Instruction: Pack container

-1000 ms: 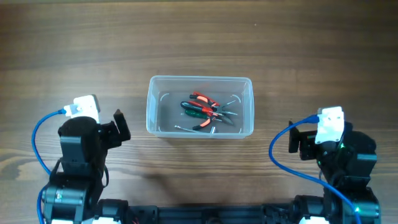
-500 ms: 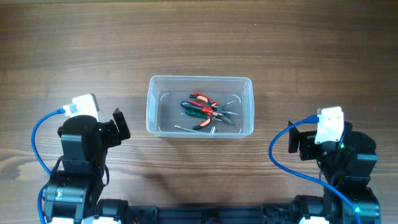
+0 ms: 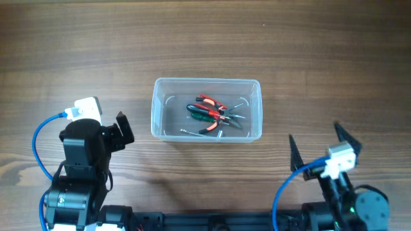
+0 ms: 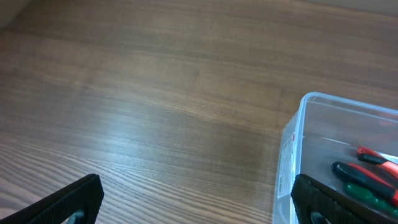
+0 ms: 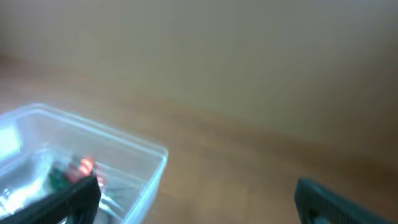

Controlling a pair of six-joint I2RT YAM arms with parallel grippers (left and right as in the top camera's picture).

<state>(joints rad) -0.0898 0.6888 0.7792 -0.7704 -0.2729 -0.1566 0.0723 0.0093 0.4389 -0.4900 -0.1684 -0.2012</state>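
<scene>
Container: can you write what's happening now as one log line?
container: pliers inside | left tool: open, empty, apart from container | right tool: open, empty, apart from container

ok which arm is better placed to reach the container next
Left, probably: the left tool, open, sits close to the left wall of the container, its wrist view sharp. The right tool, also open, sits further back, its wrist view blurred.

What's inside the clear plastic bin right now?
The clear plastic bin holds red-handled pliers, a green-handled screwdriver and a thin metal tool, piled together; anything beneath them is covered.
</scene>
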